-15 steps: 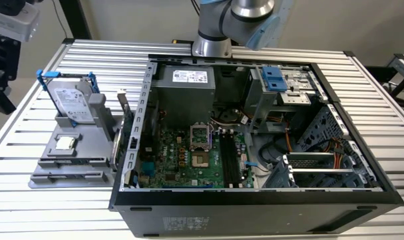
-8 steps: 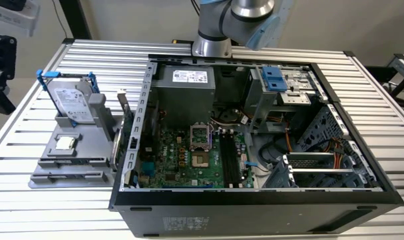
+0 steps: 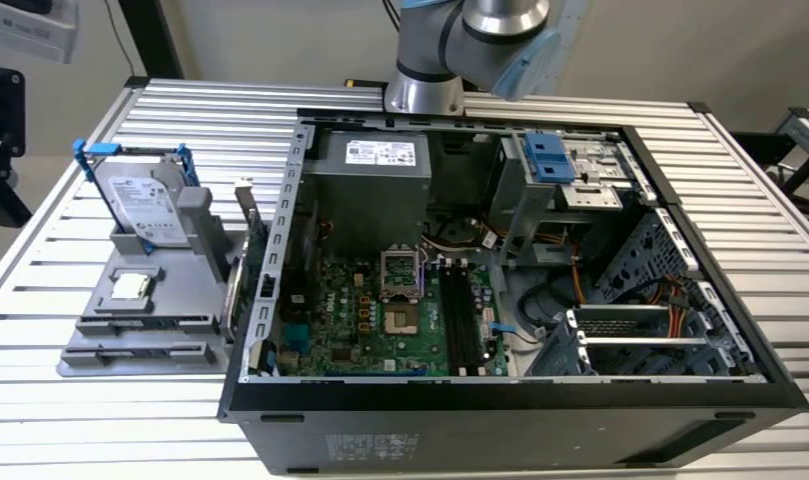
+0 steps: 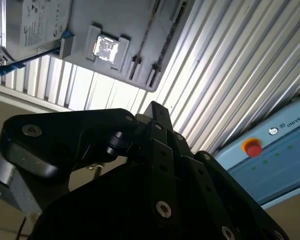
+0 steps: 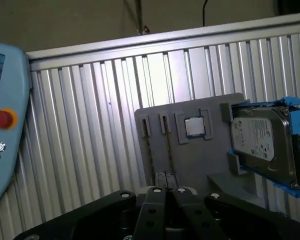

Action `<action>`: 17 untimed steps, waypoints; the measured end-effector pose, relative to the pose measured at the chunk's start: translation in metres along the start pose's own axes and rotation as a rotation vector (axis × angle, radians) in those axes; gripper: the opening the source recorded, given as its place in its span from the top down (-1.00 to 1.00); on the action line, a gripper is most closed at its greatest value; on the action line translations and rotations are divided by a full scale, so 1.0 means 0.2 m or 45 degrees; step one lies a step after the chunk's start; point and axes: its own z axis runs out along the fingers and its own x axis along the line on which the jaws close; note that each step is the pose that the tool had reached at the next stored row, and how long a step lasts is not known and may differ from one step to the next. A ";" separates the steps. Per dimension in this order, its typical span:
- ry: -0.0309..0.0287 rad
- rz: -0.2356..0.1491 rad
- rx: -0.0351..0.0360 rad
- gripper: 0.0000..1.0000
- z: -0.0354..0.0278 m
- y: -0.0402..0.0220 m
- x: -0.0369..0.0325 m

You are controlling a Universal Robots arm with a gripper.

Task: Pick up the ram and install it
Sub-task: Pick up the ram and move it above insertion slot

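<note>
Pickup not begun — the black claw (image 5: pixel 165 181), closed and empty, points at the thin dark memory stick (image 5: pixel 168 149) in the grey tray (image 5: pixel 210 160); grasping needs it opened.

Open computer case (image 3: pixel 511 425) on slatted metal table (image 3: pixel 764 200), motherboard (image 3: pixel 364 320) exposed. At the exterior view's left, gray holder (image 3: pixel 177 320) carries a blue-framed hard drive (image 3: pixel 148 205) and a small square chip (image 3: pixel 131 287), possibly a processor.

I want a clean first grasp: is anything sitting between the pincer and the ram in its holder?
Nothing visible. In the first wrist view the pincer faces the ram, slotted in the gray holder, with open air between; the processor and hard drive lie beside it, not across.
</note>
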 end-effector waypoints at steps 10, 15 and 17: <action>-0.0764 -0.147 -0.0067 1.00 0.015 0.003 0.000; -0.0796 -0.206 0.0219 1.00 0.022 0.004 0.001; -0.0797 -0.210 0.0218 1.00 0.025 0.007 0.002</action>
